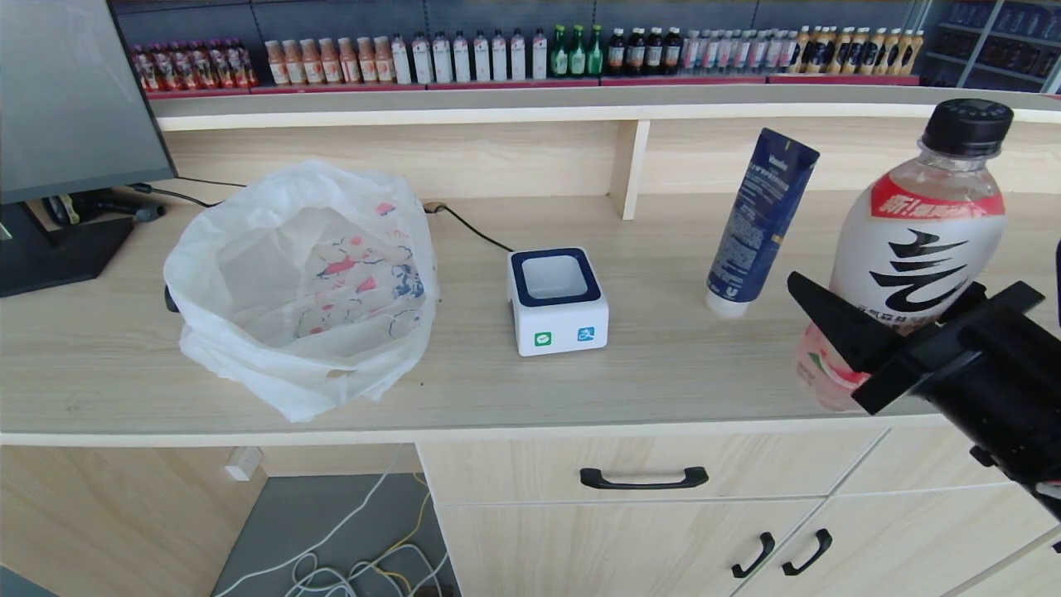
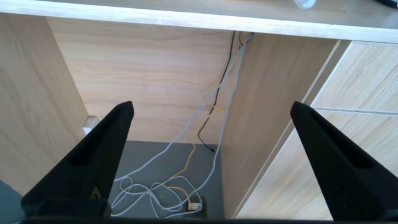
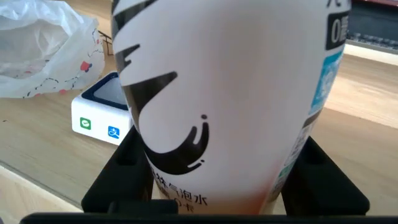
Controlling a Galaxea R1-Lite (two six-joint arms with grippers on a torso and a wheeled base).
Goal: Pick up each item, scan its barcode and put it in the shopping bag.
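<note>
The shopping bag (image 1: 249,365) left of the scanner (image 1: 557,303) looks empty. Right fingers (image 1: 837,327) grip the bottle (image 1: 912,240); the tube (image 1: 758,220) waits. Left fingers (image 2: 93,162) are spread wide.

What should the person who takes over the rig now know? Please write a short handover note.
Left gripper: open, empty, level with the counter top, above the floor cables.
Right gripper: shut on the drink bottle at the counter's right front edge.
Blue tube stands beside the bottle; scanner at centre; shopping bag open on the left.
Done: bottle gripped; no item in the bag.
To do: scan and bag the bottle, then the tube.
</note>
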